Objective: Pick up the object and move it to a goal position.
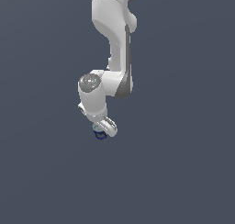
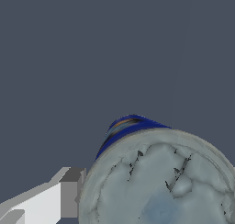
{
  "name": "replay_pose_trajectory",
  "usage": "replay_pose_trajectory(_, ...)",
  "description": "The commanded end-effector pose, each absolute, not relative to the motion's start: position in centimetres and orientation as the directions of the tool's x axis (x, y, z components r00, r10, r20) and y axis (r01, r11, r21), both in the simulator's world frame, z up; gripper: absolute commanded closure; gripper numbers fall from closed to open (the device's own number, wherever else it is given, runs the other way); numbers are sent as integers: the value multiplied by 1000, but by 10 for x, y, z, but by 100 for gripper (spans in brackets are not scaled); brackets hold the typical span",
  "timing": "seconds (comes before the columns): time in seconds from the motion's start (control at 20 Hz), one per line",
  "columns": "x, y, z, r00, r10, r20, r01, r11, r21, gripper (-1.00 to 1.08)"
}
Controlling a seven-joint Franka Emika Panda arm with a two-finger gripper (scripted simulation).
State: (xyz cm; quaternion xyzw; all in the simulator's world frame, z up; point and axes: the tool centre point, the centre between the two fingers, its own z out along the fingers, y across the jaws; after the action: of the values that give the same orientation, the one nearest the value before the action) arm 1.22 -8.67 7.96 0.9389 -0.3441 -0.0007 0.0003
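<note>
The object, a small blue can (image 1: 99, 135) with a silvery-grey round top, shows just under the white gripper (image 1: 103, 129) in the exterior view, mostly hidden by the hand. In the wrist view the can's grey top (image 2: 160, 182) fills the lower part of the picture, and a strip of its blue side with orange marks (image 2: 128, 126) shows beyond it, so it sits tilted to the camera. One grey fingertip (image 2: 69, 193) presses against the can's rim. The other finger is hidden behind the can. The gripper looks shut on the can.
The white arm (image 1: 112, 44) comes down from the top of the exterior view. Around it is only a plain dark grey-blue surface (image 1: 183, 149). No goal marker shows in either view.
</note>
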Motion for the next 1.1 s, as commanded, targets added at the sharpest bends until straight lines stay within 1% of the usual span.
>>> replay_pose_trajectory(0.0, 13, -87, 75, 763, -646, 0, -646, -763, 0, -92)
replay_pose_trajectory(0.1, 14, -87, 74, 763, -646, 0, -646, -763, 0, -92)
replay_pose_trajectory(0.15, 14, -87, 74, 763, -646, 0, -646, -763, 0, 108)
replay_pose_trajectory(0.75, 14, -85, 76, 763, -646, -1, -646, -763, 0, 108)
replay_pose_trajectory(1.05, 15, -68, 95, 763, -646, -1, -646, -763, 0, 108)
